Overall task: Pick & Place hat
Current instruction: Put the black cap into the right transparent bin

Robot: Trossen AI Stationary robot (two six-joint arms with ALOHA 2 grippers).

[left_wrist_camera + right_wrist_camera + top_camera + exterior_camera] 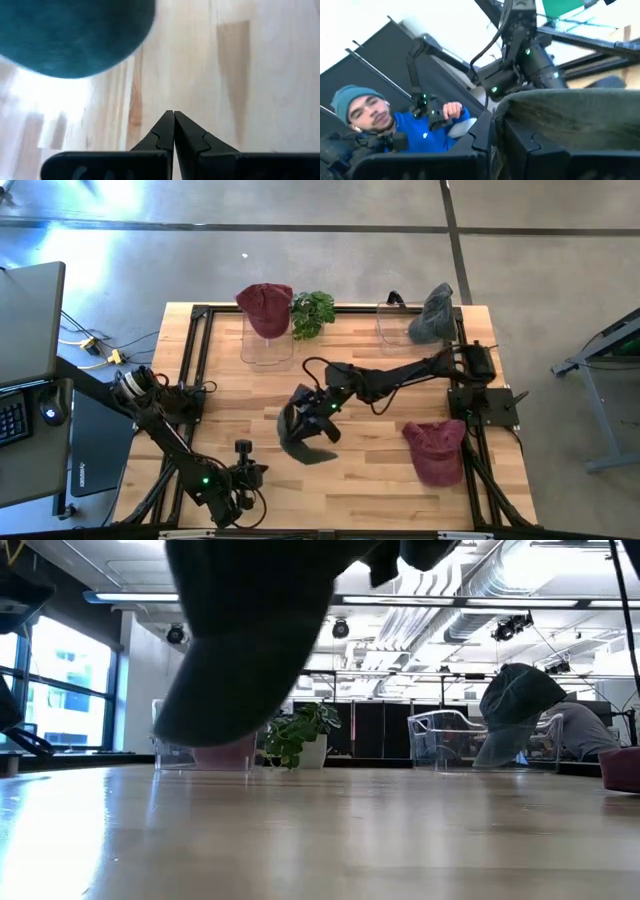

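Note:
My right gripper reaches over the middle of the table and is shut on a dark hat. In the low view that hat hangs well above the wood. A maroon hat lies flat on the table near the right edge. Another maroon hat and a grey hat each sit on a clear stand at the far edge. My left gripper waits shut near the front left, with the dark hat just beyond it. My right gripper pinches the dark hat between its two fingers at its rim; which part of the rim, I cannot tell. The fingers point nearly level toward the table's near left. The hat hangs below them, lifted clear of the table.
A small green plant stands between the two clear stands at the far edge. A black frame runs round the table. A person in a blue top sits beyond the near left side. Bare wood lies between the dark hat and the maroon hat.

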